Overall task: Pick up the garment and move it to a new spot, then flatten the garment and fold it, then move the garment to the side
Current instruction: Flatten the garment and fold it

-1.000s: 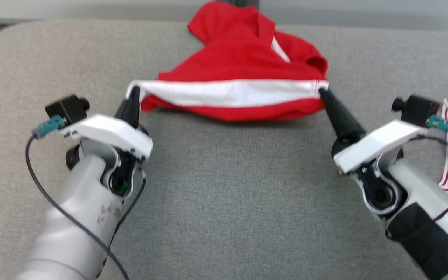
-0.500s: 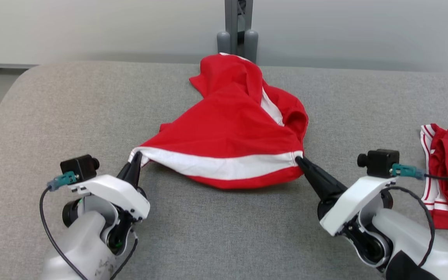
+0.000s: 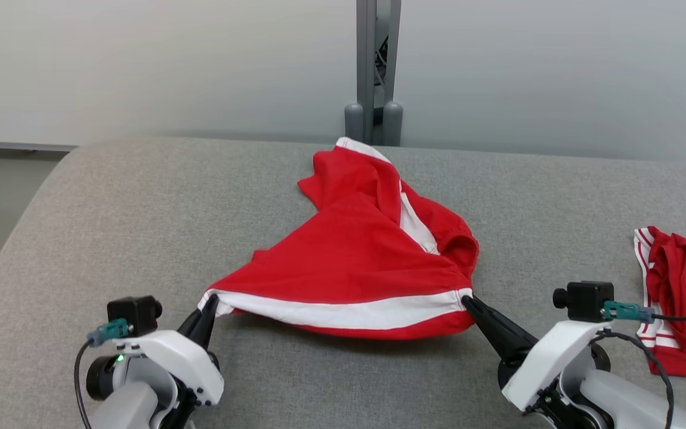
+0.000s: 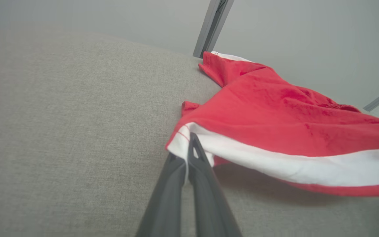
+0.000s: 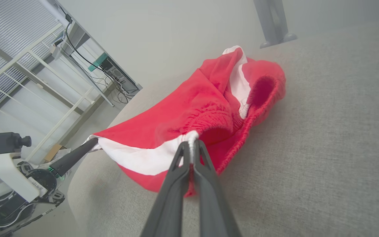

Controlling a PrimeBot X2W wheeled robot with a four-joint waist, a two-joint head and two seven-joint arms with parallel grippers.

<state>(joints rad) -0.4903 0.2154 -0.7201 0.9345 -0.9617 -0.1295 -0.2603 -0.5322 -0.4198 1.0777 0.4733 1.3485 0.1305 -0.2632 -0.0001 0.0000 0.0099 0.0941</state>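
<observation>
Wide grey woven-fabric surface (image 3: 111, 238) takes up the lower two-thirds of the head view, and right at its centre lies the red cloth garment with a white band (image 3: 355, 268). Its far end is bunched toward the top centre and its near hem is stretched in a line across the middle. Over at the right edge, well apart, there's a second crumpled red garment with white stripes (image 3: 676, 286). Upper centre, a grey metal post (image 3: 374, 59) stands behind the surface. Lower left, the left gripper (image 3: 209, 301) is pinched tight on the hem's white corner. Lower right, the right gripper (image 3: 468, 301) is clamped on the opposite corner, the band raised between them with shadow beneath
</observation>
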